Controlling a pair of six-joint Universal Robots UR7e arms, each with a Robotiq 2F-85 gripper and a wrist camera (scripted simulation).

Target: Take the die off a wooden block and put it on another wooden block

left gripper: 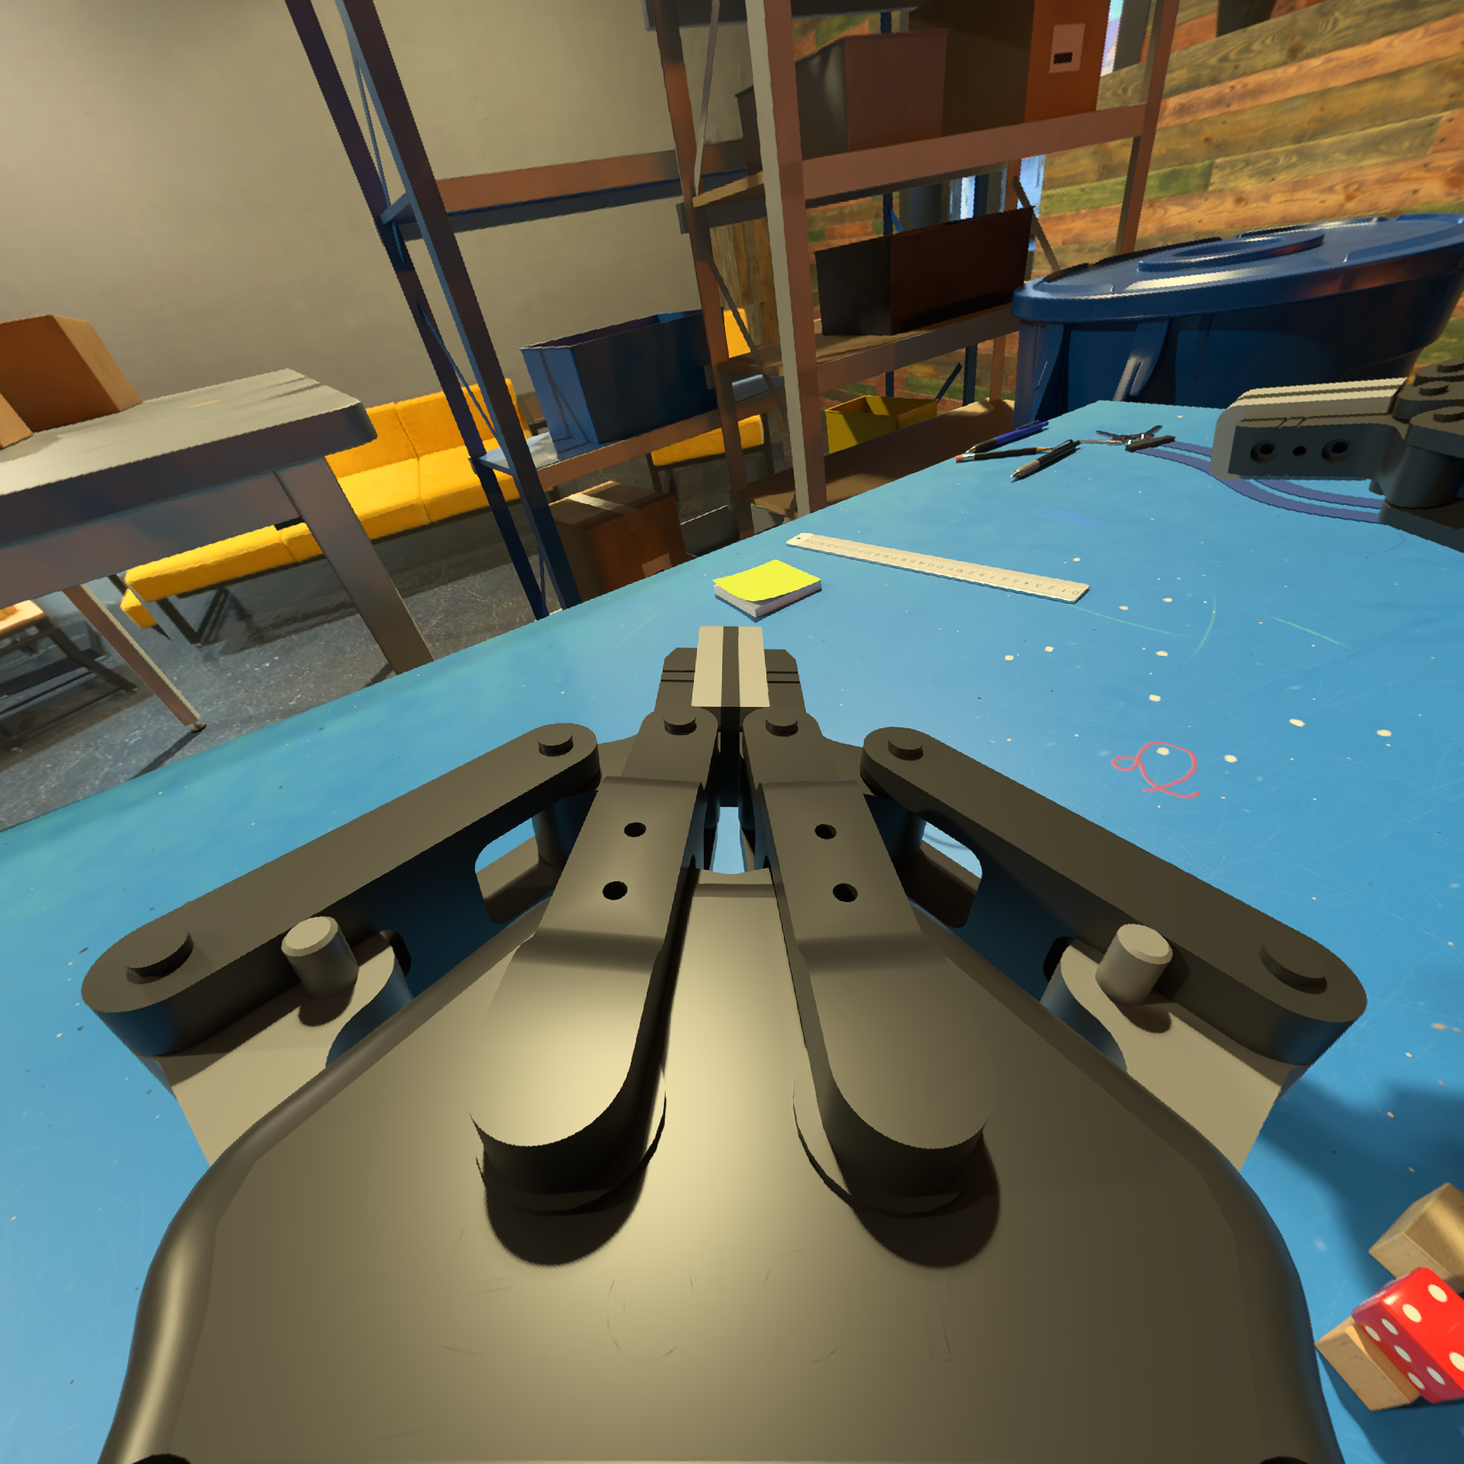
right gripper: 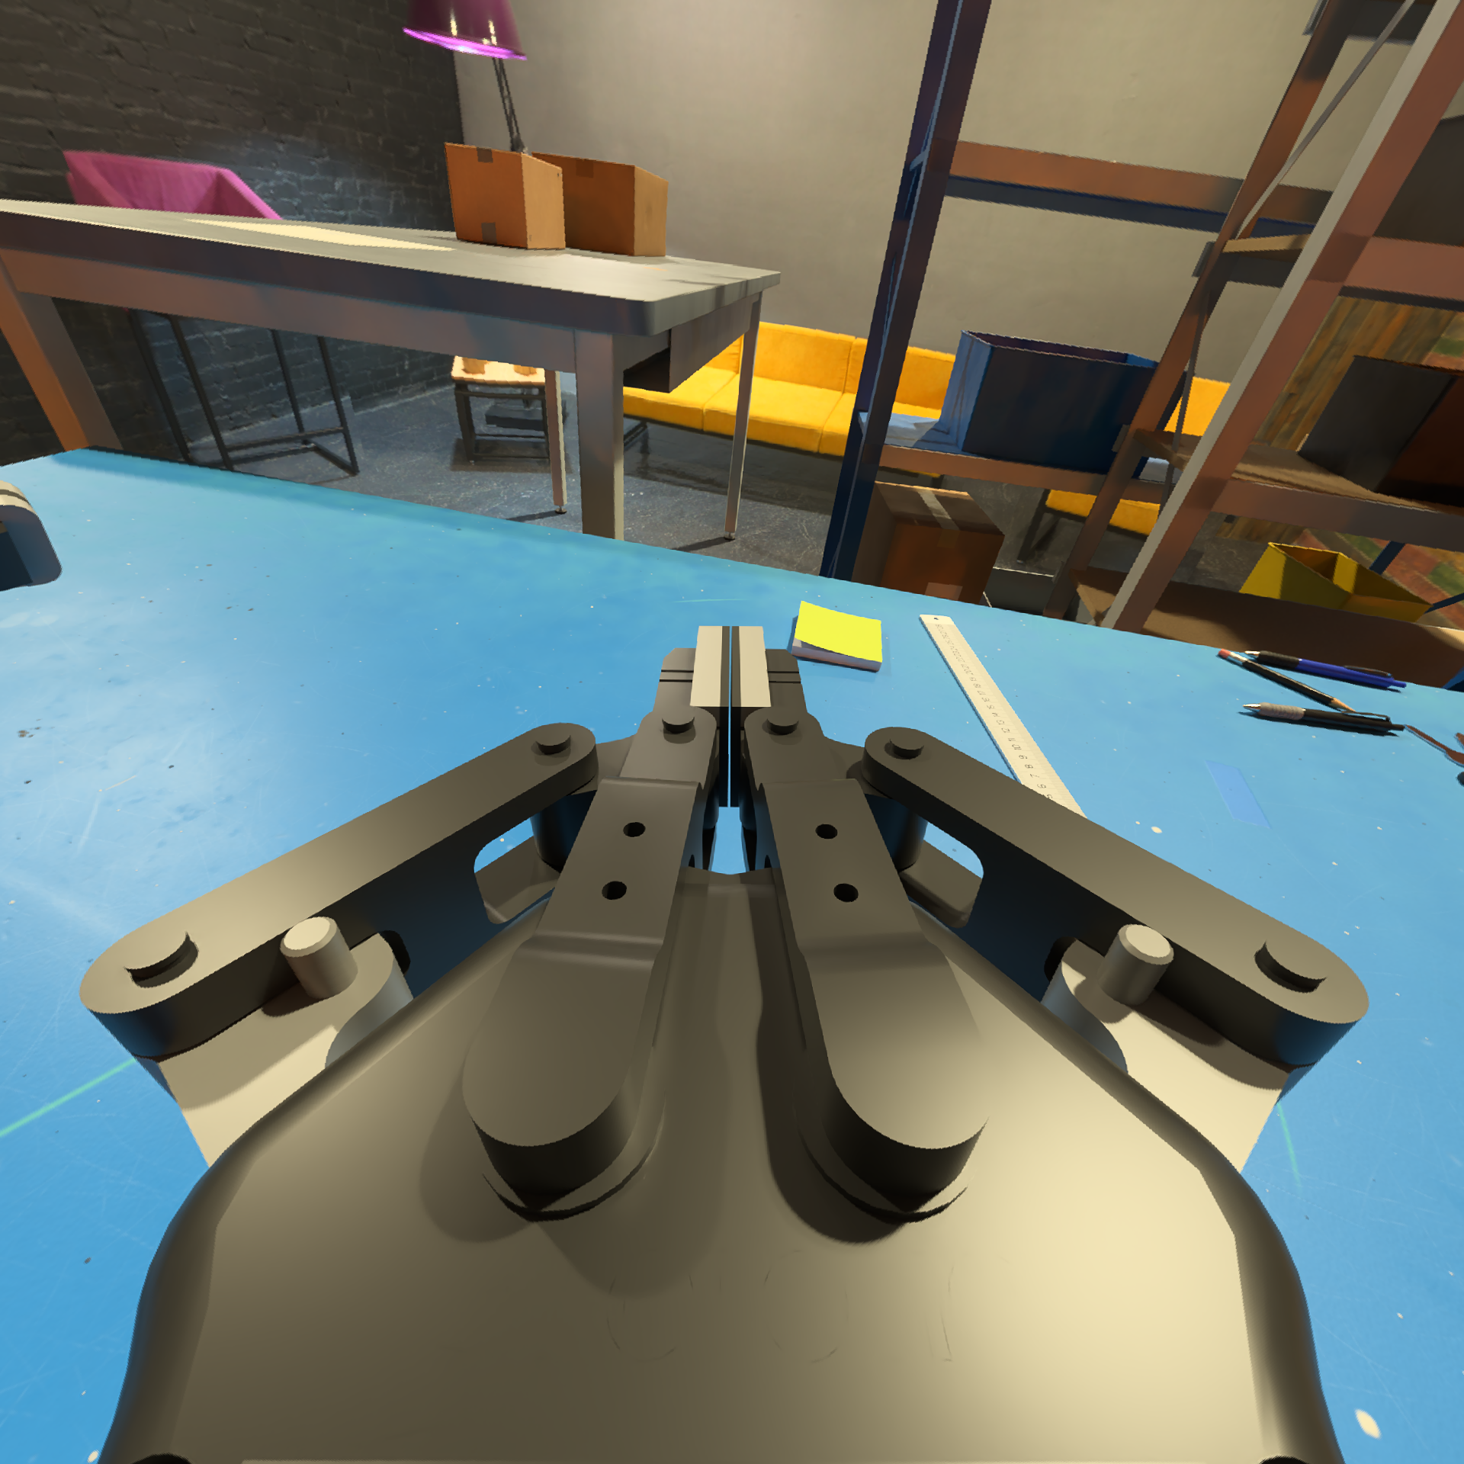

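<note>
A red die with white pips [left gripper: 1414, 1339] sits on a pale wooden block [left gripper: 1359, 1364] at the lower right edge of the left wrist view. A second wooden block [left gripper: 1418, 1232] lies just behind it. My left gripper [left gripper: 730, 667] is shut and empty, above the blue table, well left of and beyond the die. My right gripper [right gripper: 730, 667] is shut and empty over the blue table; the die and blocks do not show in its view. The right arm's gripper body [left gripper: 1307, 444] shows at the far right of the left wrist view.
A yellow sticky-note pad [left gripper: 767, 586] [right gripper: 838, 635] and a metal ruler [left gripper: 939, 567] [right gripper: 994, 709] lie ahead on the blue table [left gripper: 1030, 752]. Pens [left gripper: 1022, 451] [right gripper: 1315, 689] and keys [left gripper: 1133, 437] lie near the far edge. Shelving, a blue bin [left gripper: 1244, 317] and a grey table stand beyond.
</note>
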